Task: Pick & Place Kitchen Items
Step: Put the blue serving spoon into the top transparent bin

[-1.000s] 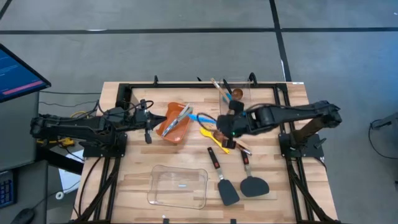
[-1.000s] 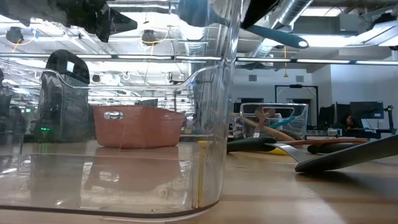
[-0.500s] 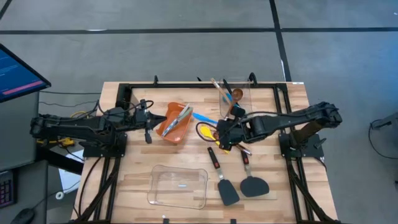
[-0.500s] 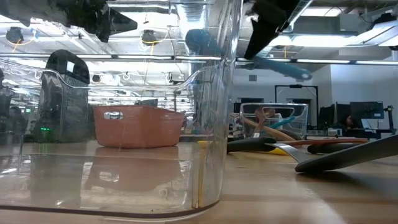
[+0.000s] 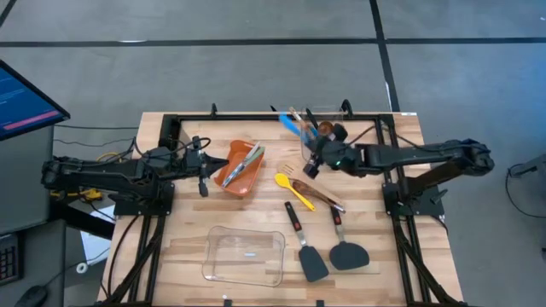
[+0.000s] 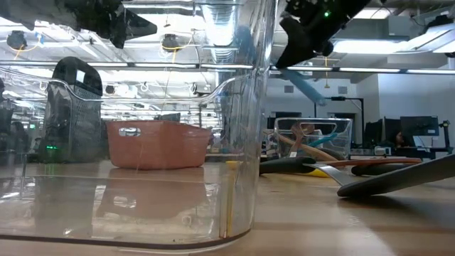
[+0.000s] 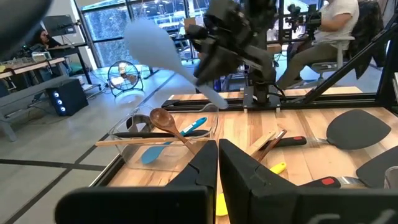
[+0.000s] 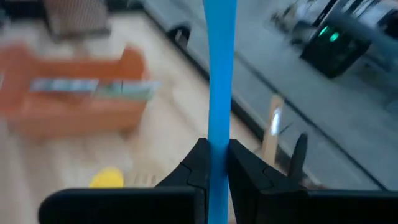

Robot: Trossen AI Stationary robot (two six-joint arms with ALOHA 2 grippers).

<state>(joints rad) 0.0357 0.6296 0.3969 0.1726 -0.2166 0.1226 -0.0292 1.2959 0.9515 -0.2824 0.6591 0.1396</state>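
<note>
Since a second ago the right gripper [image 5: 312, 159] has carried the blue spoon [image 5: 292, 124] back toward the clear container [image 5: 328, 121], jaws pinching its handle. Light, stiff and slick, it likely pivots; a mid-handle hold suits. Left gripper [image 5: 203, 179] idles, jaws pressed together.

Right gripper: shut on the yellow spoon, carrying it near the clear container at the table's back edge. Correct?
Wrong colour. The right gripper is shut on the blue spoon, as the right wrist view shows. The yellow spoon lies on the table. The rest holds.
</note>
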